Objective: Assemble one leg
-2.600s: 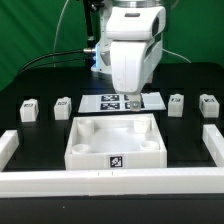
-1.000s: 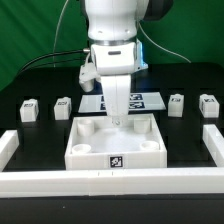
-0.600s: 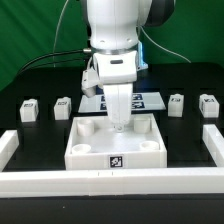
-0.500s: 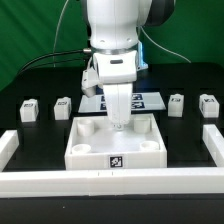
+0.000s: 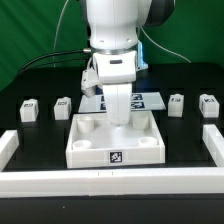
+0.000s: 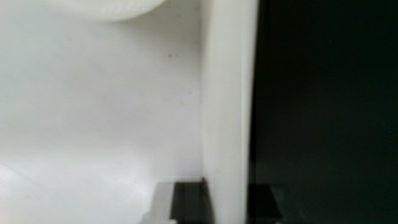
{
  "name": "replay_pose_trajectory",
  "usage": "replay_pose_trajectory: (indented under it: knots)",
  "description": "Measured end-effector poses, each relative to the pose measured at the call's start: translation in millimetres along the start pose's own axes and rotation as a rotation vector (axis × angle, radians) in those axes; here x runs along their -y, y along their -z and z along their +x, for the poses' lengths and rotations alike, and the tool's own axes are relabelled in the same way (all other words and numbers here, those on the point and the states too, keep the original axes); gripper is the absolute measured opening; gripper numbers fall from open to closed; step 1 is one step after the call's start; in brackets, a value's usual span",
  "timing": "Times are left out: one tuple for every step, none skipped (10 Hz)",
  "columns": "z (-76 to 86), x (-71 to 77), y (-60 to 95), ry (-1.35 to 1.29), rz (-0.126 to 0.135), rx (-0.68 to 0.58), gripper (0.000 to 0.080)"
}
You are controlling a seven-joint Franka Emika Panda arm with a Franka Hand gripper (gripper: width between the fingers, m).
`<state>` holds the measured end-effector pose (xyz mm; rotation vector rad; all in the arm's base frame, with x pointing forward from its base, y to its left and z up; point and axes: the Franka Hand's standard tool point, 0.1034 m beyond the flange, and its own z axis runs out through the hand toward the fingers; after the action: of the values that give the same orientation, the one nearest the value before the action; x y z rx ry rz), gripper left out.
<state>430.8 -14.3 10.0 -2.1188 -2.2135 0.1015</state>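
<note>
White legs (image 5: pixel 28 108), four, stand two either side of one tray (image 5: pixel 88 150); jaws' spread unclear.

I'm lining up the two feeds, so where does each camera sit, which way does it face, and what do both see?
Exterior view: off the arm, facing it, angled down on the tray piece, legs and marker board; arm and gripper show.
Wrist view: on the wrist, pressed close to the tray piece's white wall; dark fingers apparently show.
Shared: the tray piece's wall by the gripper.
</note>
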Motion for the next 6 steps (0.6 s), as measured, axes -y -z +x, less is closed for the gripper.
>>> replay_pose_trajectory:
  knots:
    - [-0.1, -0.3, 0.1, 0.0, -0.001, 0.0, 0.0069]
    - [-0.1, -0.4, 0.2, 0.0, -0.002, 0.0, 0.0069]
    - [-0.1, -0.6, 0.2, 0.0, -0.003, 0.0, 0.0069]
    - [-0.1, -0.6, 0.2, 0.0, -0.003, 0.0, 0.0069]
    - [-0.1, -0.6, 0.3, 0.0, -0.003, 0.0, 0.0069]
    - [-0.1, -0.6, 0.3, 0.0, -0.003, 0.0, 0.0069]
